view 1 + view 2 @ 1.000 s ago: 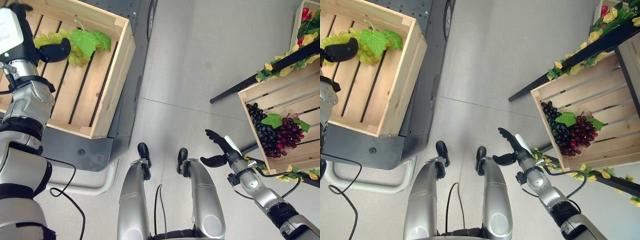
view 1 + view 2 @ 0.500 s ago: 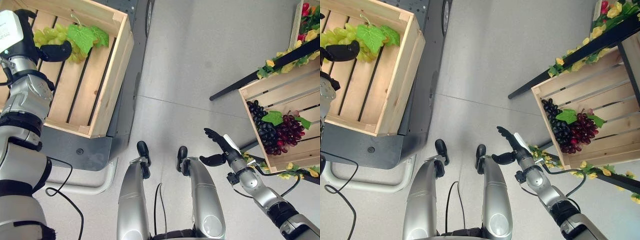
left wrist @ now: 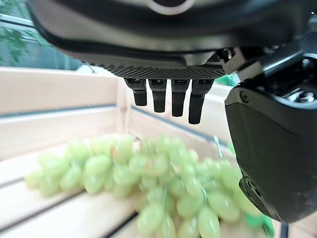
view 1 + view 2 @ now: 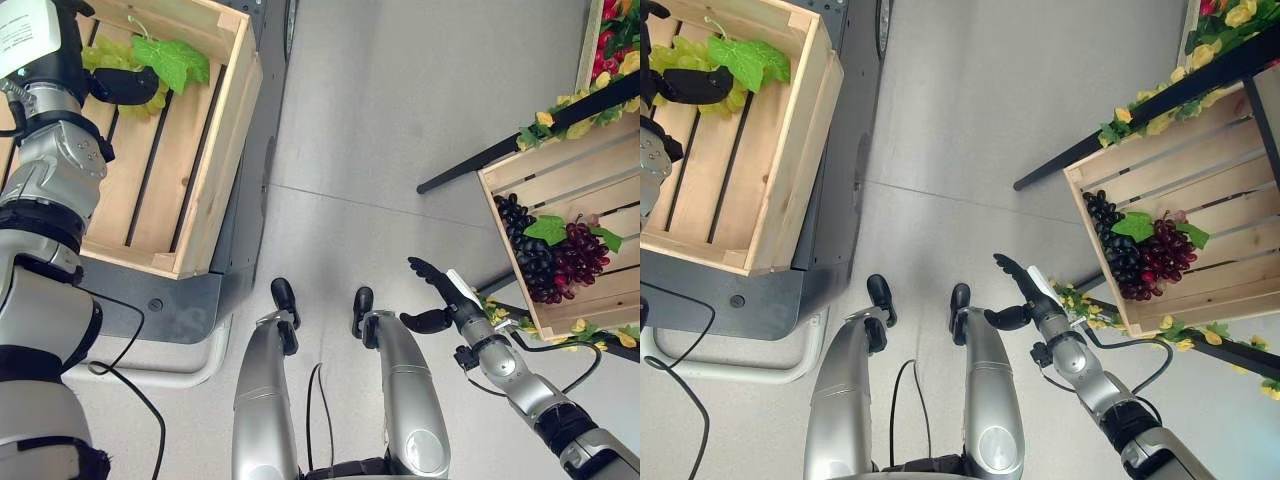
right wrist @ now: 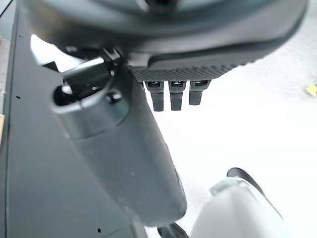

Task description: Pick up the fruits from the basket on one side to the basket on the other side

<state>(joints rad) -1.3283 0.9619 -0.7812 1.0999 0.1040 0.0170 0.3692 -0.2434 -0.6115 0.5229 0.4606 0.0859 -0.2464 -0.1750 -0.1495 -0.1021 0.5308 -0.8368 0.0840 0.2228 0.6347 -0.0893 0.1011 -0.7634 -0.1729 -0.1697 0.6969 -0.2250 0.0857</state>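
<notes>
A: The left crate [image 4: 215, 150] holds the green grapes [image 3: 148, 183]; the left hand [image 4: 115, 85] hangs over them, fingers straight, unclosed.

B: Reaching step, then. Next it must close around the bunch. The right hand [image 4: 440, 300] idles, relaxed.

A dark grey metal cart [image 4: 190, 300] carries the left crate; its white tubular base rail [image 4: 165, 372] rests on the pale grey floor [image 4: 400, 120]. A black stand bar [image 4: 500, 150] bears yellow flowers [image 4: 610, 60], probably artificial, with green leaves.
</notes>
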